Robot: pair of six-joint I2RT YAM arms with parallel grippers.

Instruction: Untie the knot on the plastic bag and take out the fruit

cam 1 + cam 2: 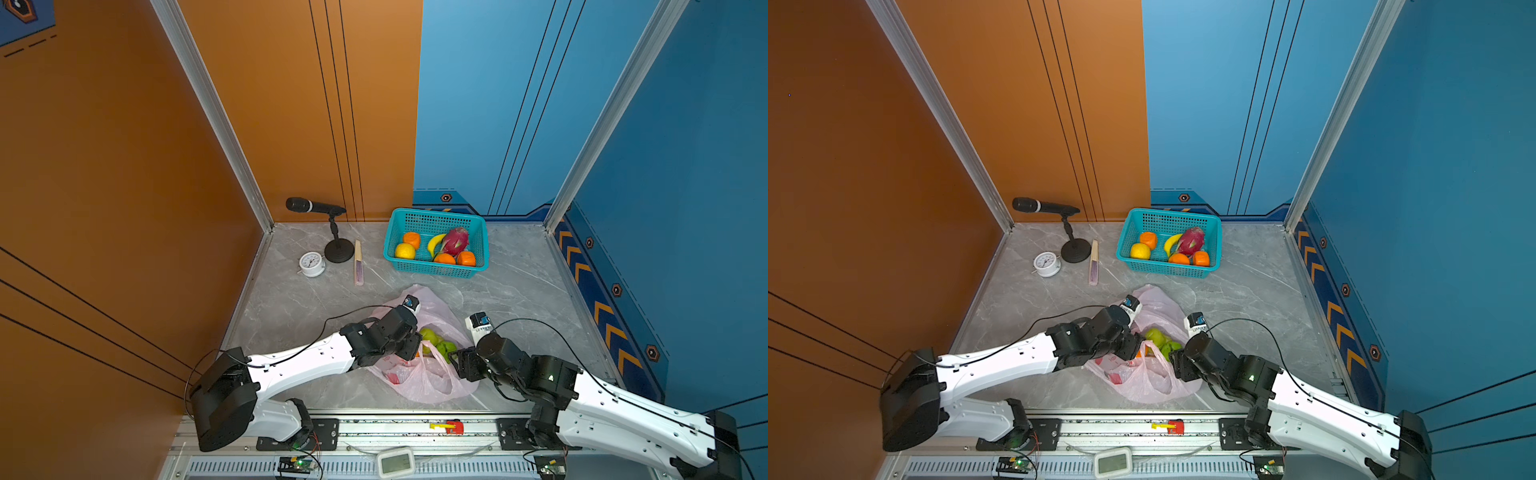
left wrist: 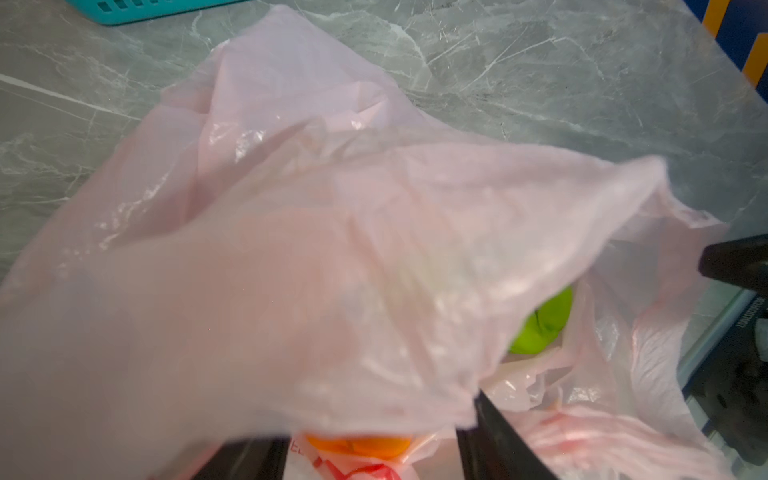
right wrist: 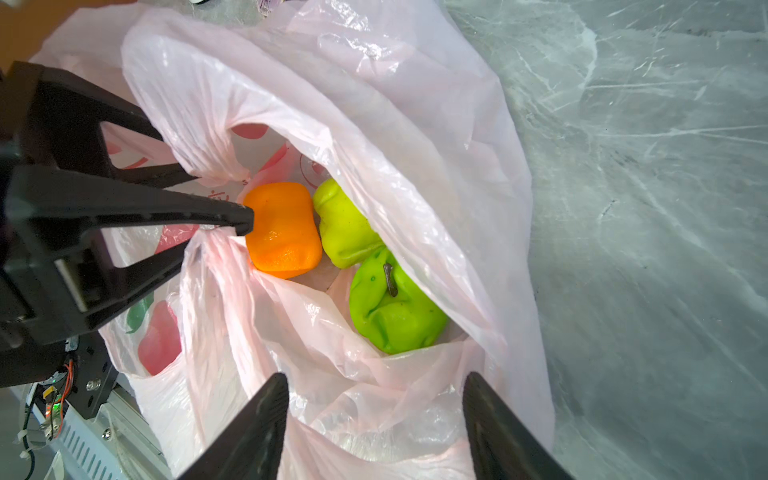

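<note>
Left gripper (image 3: 222,199), jaws parted, probes the open bag (image 3: 374,104), apparently for the orange (image 3: 282,230); right gripper (image 3: 374,378), also unclenched, hovers at its rim.

We see the bag (image 3: 374,104) as thin, translucent plastic film, crinkled and glossy where light catches it. The orange (image 3: 282,232) looks smooth and waxy with a slight shine; the pear (image 3: 345,232) and the green fruit (image 3: 395,316) look smooth, matt, rubbery. The table (image 3: 644,208) has a smooth marble-look finish. The right gripper (image 3: 374,376) has matt black fingers (image 3: 253,424), finely ridged. The basket (image 1: 432,270) is plastic mesh.
</note>
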